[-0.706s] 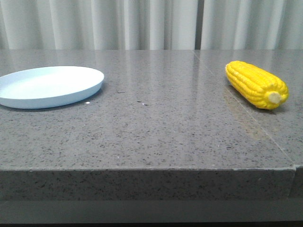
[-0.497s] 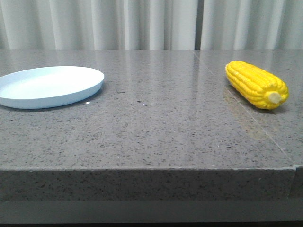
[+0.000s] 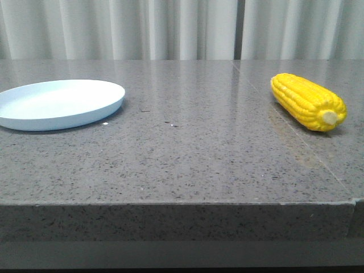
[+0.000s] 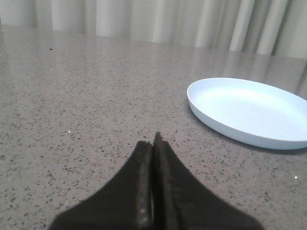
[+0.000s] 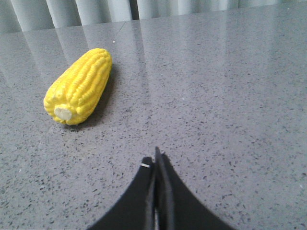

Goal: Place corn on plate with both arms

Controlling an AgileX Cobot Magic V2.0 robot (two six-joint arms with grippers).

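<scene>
Out front nothing has shifted: the corn (image 3: 309, 102) lies on the table's (image 3: 187, 148) right side, well apart from the plate (image 3: 60, 104) at left. Left gripper (image 4: 153, 143) pressed closed, empty, near the plate. Right gripper (image 5: 155, 160) apparently closed too, short of the corn. Task unstarted.

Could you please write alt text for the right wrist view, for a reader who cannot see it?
A yellow corn lies alone on a grey speckled table, its cream stub end facing the camera. The shut right gripper points past it, touching nothing.
</scene>
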